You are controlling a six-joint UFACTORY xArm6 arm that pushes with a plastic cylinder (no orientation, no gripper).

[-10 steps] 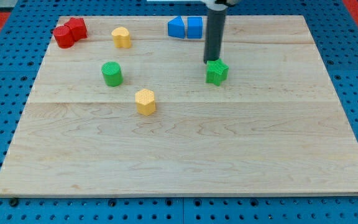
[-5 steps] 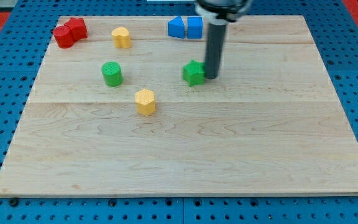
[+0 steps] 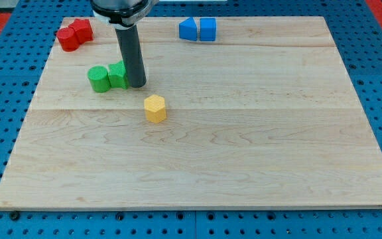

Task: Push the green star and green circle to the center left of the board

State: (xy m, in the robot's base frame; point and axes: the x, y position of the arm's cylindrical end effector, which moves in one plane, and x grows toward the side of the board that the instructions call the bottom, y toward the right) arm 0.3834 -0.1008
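The green star [image 3: 117,75] and the green circle [image 3: 99,78] sit side by side, touching, in the upper left part of the wooden board [image 3: 244,153]. The circle is on the star's left. My tip [image 3: 137,85] rests against the star's right side. The dark rod rises from there toward the view's top and hides the board behind it, where a yellow block stood earlier.
A yellow hexagon block [image 3: 154,108] lies just below and right of my tip. Two red blocks [image 3: 73,34] sit at the top left corner. Two blue blocks [image 3: 198,29] sit at the top centre.
My tip has swept left, pushing the green star across the board until it met the green circle, and both have slid a little left. The rod now hides the upper yellow block.
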